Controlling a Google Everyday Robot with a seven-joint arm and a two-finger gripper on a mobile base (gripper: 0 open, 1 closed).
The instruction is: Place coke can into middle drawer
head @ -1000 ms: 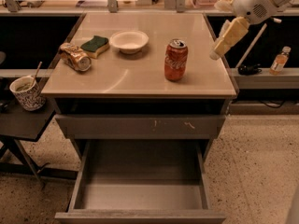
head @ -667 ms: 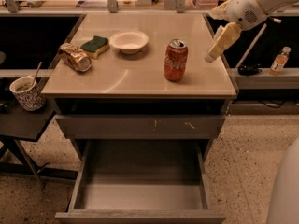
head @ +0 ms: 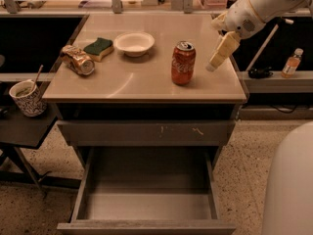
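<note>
The coke can (head: 183, 62), red with white script and a silver top, stands upright on the right half of the cabinet top (head: 146, 87). My gripper (head: 213, 64) hangs from the white arm at the upper right, tilted down and to the left. It is a short gap to the right of the can and does not touch it. The middle drawer (head: 146, 204) is pulled out at the bottom of the view, and its grey floor is bare.
A closed drawer front with pale scratch marks (head: 146, 132) is above the open drawer. A dented gold-brown can (head: 77, 60), a green sponge (head: 99, 47) and a white bowl (head: 134, 43) are on the top's left half. A mug (head: 28, 98) stands at the left, a bottle (head: 292, 62) at the right.
My gripper has moved left and down, closer to the coke can. The can and the drawer have not moved.
</note>
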